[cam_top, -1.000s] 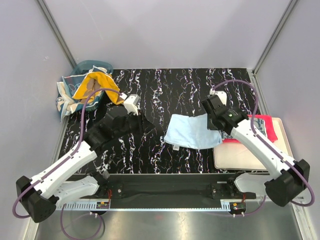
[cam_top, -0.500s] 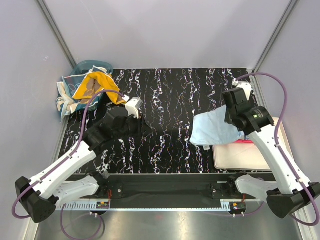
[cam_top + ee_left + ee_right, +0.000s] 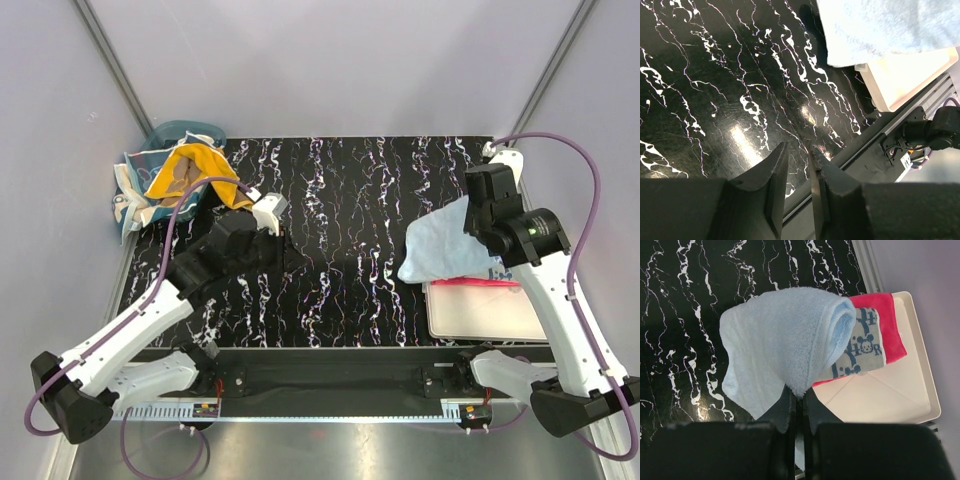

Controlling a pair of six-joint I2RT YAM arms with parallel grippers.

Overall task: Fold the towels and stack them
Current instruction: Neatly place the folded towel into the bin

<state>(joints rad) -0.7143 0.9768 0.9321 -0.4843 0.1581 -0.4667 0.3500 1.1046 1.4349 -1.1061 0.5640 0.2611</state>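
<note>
Limp light blue towel (image 3: 785,340) aloft

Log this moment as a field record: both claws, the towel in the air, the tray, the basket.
Right claw: shut on light blue towel, lifted by the tray
Left claw: open, empty, over the table
Tray: red towel and grey patterned towel at far end
Basket: far left, orange towel draped over it

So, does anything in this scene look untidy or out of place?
Yes. The light blue terry towel hangs bunched from the shut right gripper, not folded flat. The orange cloth spills over the rim of the translucent teal plastic basket.
</note>
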